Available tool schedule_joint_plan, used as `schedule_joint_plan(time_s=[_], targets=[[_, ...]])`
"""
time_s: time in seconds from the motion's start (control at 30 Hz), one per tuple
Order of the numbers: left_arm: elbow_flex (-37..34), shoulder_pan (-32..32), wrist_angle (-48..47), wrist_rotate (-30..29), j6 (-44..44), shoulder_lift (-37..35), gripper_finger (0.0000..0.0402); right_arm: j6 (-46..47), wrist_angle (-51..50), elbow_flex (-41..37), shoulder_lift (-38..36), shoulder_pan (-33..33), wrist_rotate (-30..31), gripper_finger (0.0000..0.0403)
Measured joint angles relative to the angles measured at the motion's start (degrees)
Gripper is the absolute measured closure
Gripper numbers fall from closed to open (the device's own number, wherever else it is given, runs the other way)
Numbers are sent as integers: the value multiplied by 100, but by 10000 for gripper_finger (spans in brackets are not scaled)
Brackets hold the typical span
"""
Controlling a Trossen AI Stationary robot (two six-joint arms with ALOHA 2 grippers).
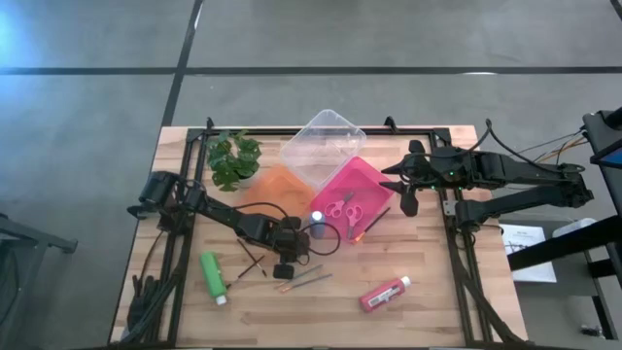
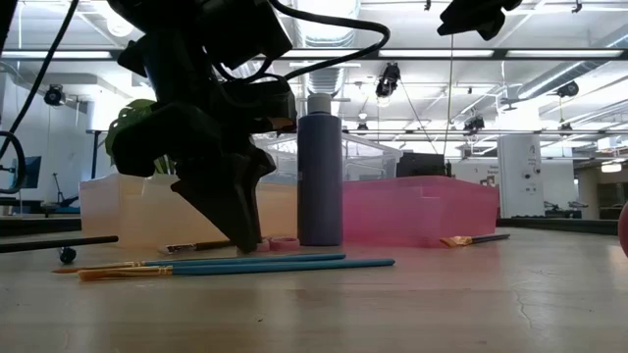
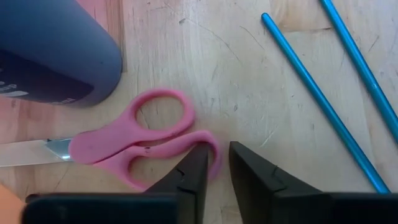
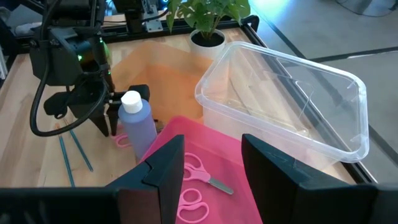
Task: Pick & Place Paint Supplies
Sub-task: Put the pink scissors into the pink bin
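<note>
The left gripper (image 3: 214,171), fingers narrowly parted, straddles a handle loop of the pink scissors (image 3: 137,146) on the desk (image 3: 249,74); closure should be centred there.

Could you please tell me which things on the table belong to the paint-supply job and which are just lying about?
Job:
blue-purple bottle
green bottle
red bottle
blue brushes
pink scissors by the left claw
scissors in the pink tray

Lying about:
plant
clear tray
orange tray
pink tray

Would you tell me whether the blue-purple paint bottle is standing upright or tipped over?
Upright. The bottle stands on its base on the table, white cap on top, beside the pink tray.
</note>
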Motion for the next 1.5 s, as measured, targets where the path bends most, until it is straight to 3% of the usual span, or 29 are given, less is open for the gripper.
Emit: schedule_joint_plan(time_s=[0.2,0.67,0.83,1.13,1.5], targets=[[0,0,17,3,1,-6,393,97,0,1,0,0,-1,245],[297,-17,-282,-152,447,0,398,152,0,0,0,0,-3,245],[297,-95,-275,-14,453,0,393,241,0,0,0,0,-3,245],[299,-333,-215,192,584,0,343,259,-6,1,0,2,-10,245],[343,-377,-243,-71,600,-2,337,258,-15,1,0,2,-21,245]])
